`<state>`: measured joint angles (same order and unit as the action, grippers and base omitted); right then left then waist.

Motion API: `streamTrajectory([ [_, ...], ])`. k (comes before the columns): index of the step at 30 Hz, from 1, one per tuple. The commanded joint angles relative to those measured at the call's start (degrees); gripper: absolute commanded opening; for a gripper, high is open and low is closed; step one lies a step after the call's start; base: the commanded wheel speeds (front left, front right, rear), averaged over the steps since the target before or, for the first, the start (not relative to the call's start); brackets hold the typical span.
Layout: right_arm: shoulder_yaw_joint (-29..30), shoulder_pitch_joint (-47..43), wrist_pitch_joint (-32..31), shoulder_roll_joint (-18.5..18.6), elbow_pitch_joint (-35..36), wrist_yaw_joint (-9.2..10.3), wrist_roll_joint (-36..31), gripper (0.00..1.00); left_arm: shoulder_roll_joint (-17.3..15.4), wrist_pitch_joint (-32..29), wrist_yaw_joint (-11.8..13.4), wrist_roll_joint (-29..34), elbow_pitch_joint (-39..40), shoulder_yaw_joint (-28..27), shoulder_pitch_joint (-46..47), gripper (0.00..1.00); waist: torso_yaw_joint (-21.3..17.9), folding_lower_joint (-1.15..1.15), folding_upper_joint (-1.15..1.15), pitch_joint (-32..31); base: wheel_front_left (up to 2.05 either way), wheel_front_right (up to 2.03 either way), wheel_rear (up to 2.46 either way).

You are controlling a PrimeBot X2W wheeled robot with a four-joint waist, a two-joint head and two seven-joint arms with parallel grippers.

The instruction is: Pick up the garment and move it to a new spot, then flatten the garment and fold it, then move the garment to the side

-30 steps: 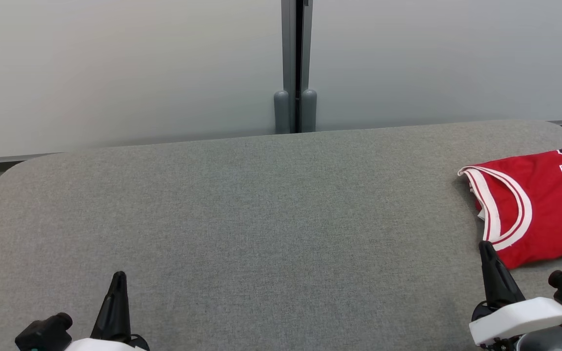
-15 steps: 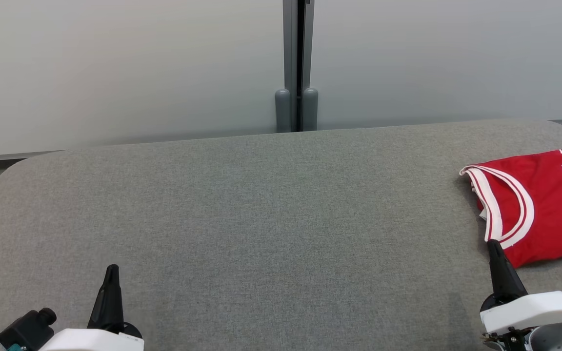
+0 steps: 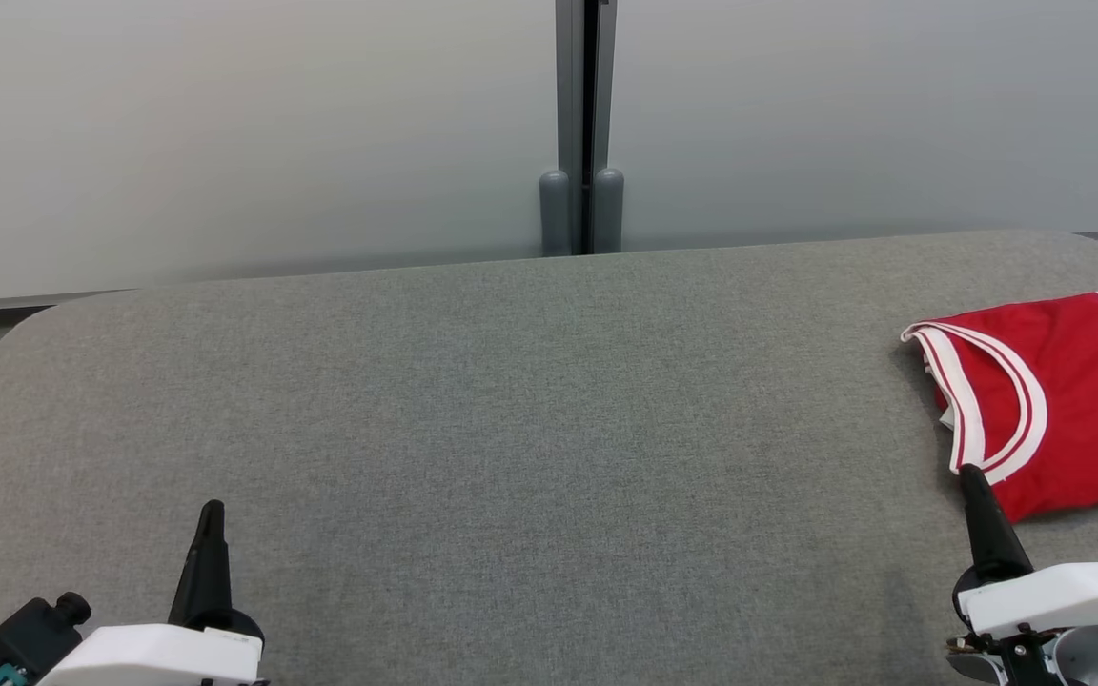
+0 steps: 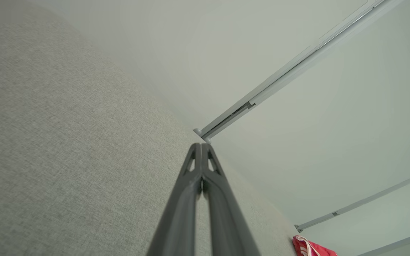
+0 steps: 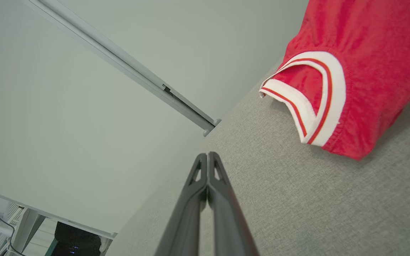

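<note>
The garment (image 3: 1068,405) is a red jersey with white trim and dark lettering, folded flat at the right edge of the grey table (image 3: 511,429). It also shows in the right wrist view (image 5: 361,64) and as a small red corner in the left wrist view (image 4: 311,247). My right gripper (image 3: 971,476) is shut and empty, its tip just short of the jersey's near corner. At the lower left, over bare table, my left gripper (image 3: 212,510) is shut with nothing in it. In both wrist views the fingers (image 4: 201,167) (image 5: 208,170) press together.
Pale wall panels with a grey vertical post (image 3: 582,124) stand right behind the table's far edge. The table's corners are rounded. A dark object on the floor (image 5: 77,241) shows far off in the right wrist view.
Both grippers have barely moved, staying shut. The view has shifted slightly, and the jersey lies where it was.
</note>
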<state>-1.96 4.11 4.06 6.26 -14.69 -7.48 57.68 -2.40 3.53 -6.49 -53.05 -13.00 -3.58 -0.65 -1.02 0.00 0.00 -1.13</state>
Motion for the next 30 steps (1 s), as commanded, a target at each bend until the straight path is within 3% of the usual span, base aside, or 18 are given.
streamTrajectory([
  [1,0.7,1.2,-0.4,0.2,0.8,-0.02,1.6,0.0,-0.4,-0.3,-0.2,-1.6,0.5,-0.4,1.7,0.0,0.0,0.0,0.0,0.0,0.0,0.0,0.0],
  [30,4.2,1.8,-5.1,-1.3,0.8,-0.02,17.0,0.0,-0.5,-4.9,-0.7,-19.0,-0.2,-1.7,4.3,0.0,0.4,0.0,0.0,0.5,0.0,0.0,0.0],
])
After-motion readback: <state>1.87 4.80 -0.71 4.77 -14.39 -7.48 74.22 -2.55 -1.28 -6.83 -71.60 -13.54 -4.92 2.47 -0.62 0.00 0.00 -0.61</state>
